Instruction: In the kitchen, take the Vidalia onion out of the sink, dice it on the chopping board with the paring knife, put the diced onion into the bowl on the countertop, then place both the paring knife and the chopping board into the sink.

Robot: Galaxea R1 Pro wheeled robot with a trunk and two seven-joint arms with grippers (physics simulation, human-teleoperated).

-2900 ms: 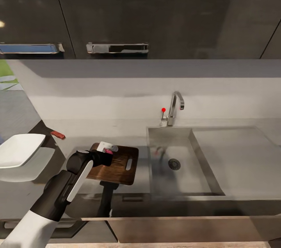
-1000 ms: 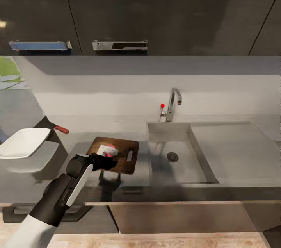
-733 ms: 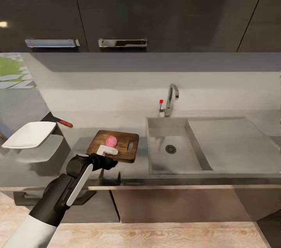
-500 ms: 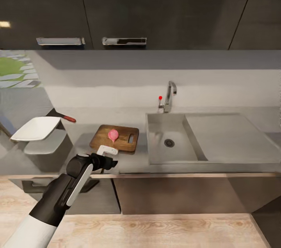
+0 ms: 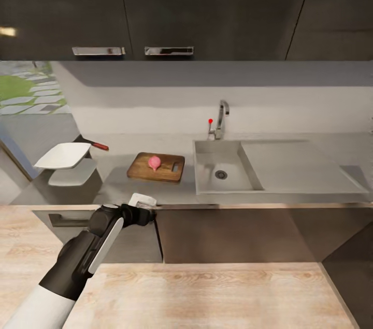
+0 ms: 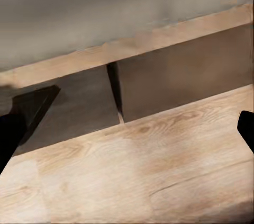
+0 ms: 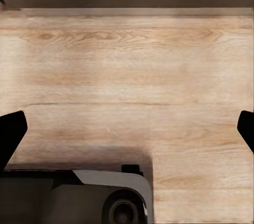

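Onion point(image 5: 154, 162) on chopping board point(image 5: 167, 174) — unlabelled, unbranded.

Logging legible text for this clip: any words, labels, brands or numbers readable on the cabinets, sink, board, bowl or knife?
None: no text can be read.
Upper cabinets: plain dark fronts, no lettering.
Sink and faucet: no brand mark visible.
Chopping board, bowl, paring knife: unmarked.
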